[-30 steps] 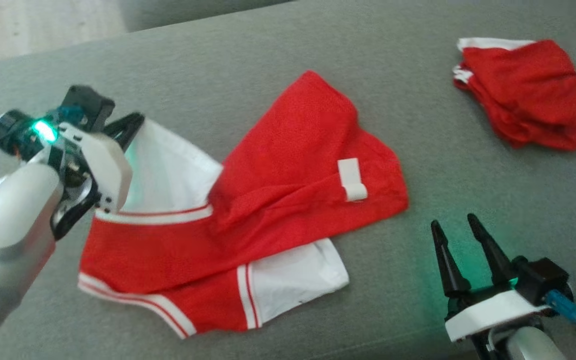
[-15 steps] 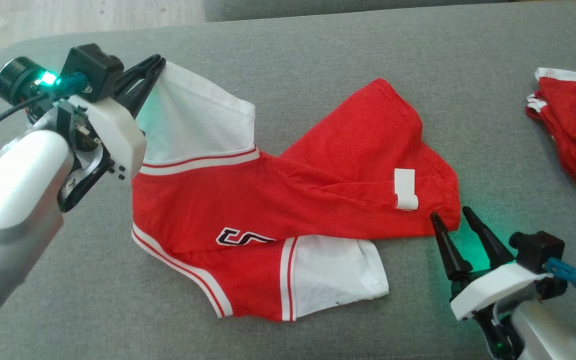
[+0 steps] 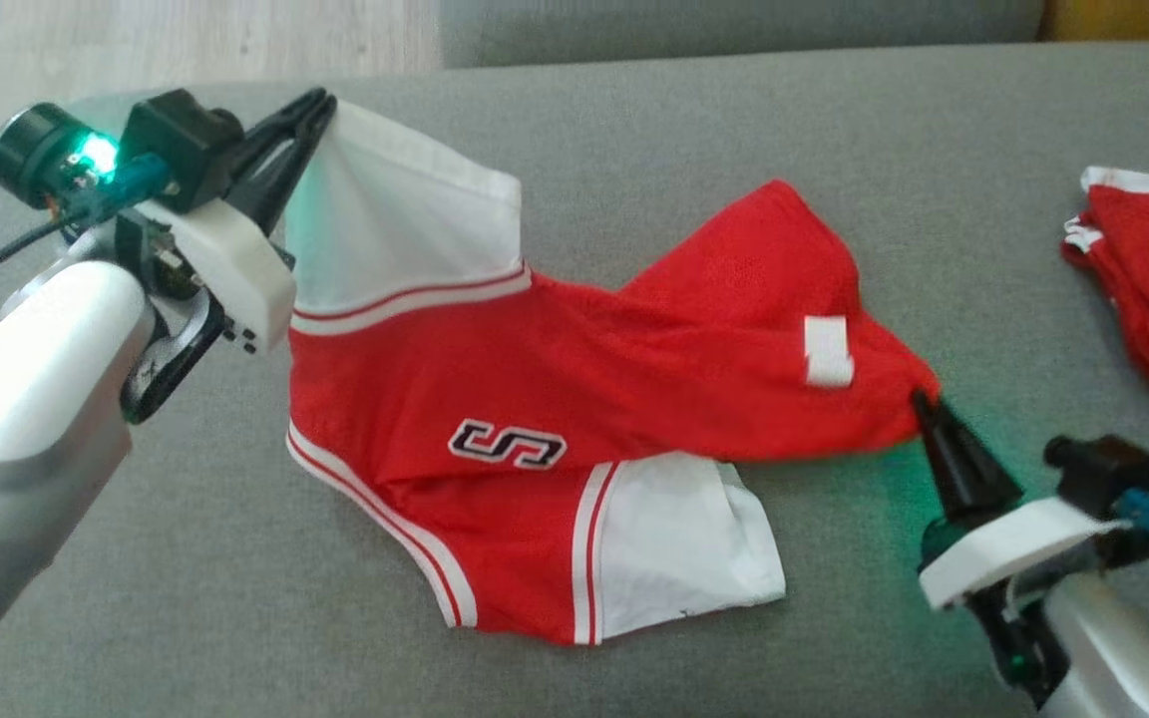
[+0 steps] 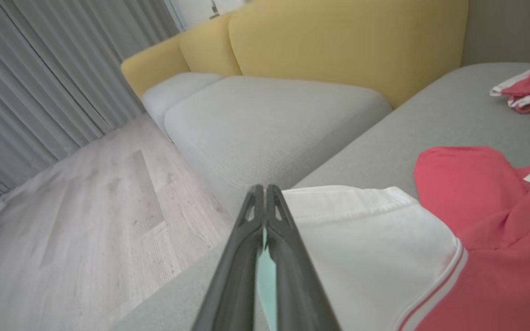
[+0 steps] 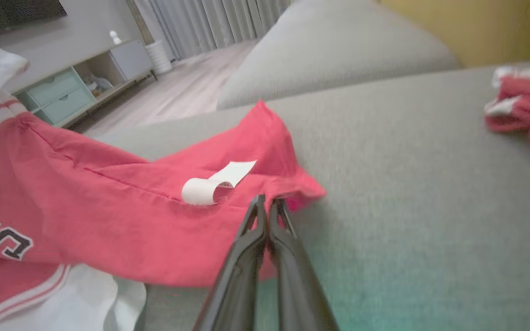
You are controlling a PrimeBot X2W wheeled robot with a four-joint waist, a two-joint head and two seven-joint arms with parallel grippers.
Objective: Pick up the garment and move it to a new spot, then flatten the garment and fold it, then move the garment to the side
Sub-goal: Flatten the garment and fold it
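Grey sofa seat [image 3: 694, 130] carries everything, so no worktop here. The red-and-white jersey [image 3: 535, 379] lies mid-seat, crumpled. Its body is twisted into a ridge between my two grips, and its lower part rests on the cushion. A second red garment, folded [image 3: 1143, 289], sits well apart at the right edge of the head view.

Left pincer [image 3: 320, 105] is pressed together on the top edge of a white sleeve [image 3: 405, 219], which is lifted off the seat. Right pincer [image 3: 922, 401] is pressed together on the red hem corner, just beside the curled white label [image 3: 827, 351]. The right wrist view shows only a small bite of cloth there.

Step, as I read it: both corners gripped, lift and relocate next.

Risks:
- The right grip looks shallow. If I tension the span or lift fast, the mesh corner could slip out and the jersey would swing from the left side alone.
- The left pincer sits close to the seat edge with wood floor [image 4: 85, 220] beyond. A slip there could drop the sleeve off the sofa.
- The other sleeve [image 3: 684, 543] lies loose on the seat below the "S" logo [image 3: 507, 444]. It may fold under on set-down and spoil flattening.
- Moving right could drag the jersey into the folded garment.
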